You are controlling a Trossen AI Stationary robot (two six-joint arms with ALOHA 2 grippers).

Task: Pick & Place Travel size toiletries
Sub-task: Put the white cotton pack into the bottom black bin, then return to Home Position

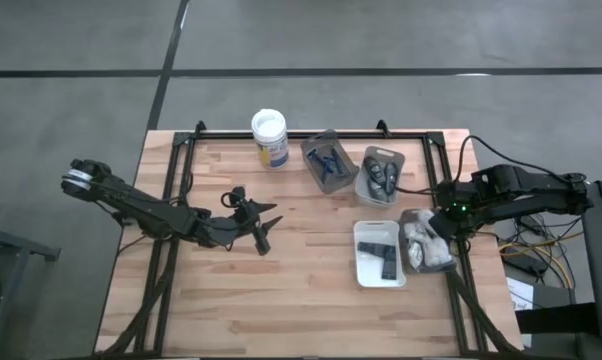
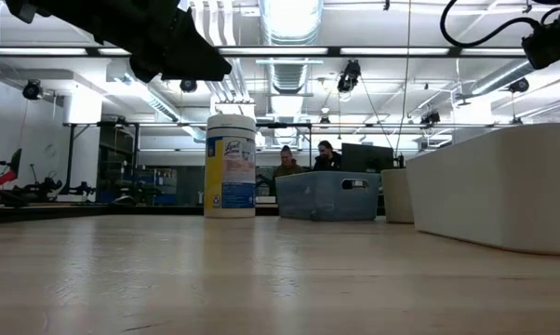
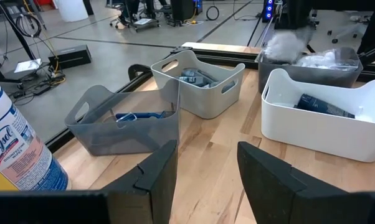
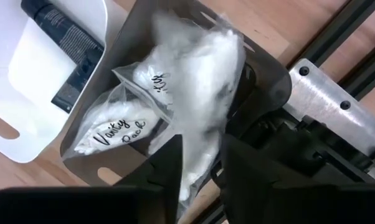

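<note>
Left of centre in the high view, left gripper (image 1: 264,232) hovering over bare table (image 1: 281,300), fingers (image 3: 156,177) parted and holding nothing; best kept parked there, clear of the tub (image 1: 269,137) at upper centre. Toward the right, blue razors (image 1: 326,160) in one grey tray (image 1: 312,172), dark bottles (image 1: 381,173) in the next, black tubes (image 1: 383,252) in the white tray (image 1: 361,272). At far right, right gripper (image 1: 433,226) low over the grey tray (image 4: 268,68) of white packets (image 4: 197,68), fingers (image 4: 159,177) parted astride one packet, opening again. Worth centring on a single packet's bulk, pinching film and filling together, then rising straight to avoid dragging its neighbours.
</note>
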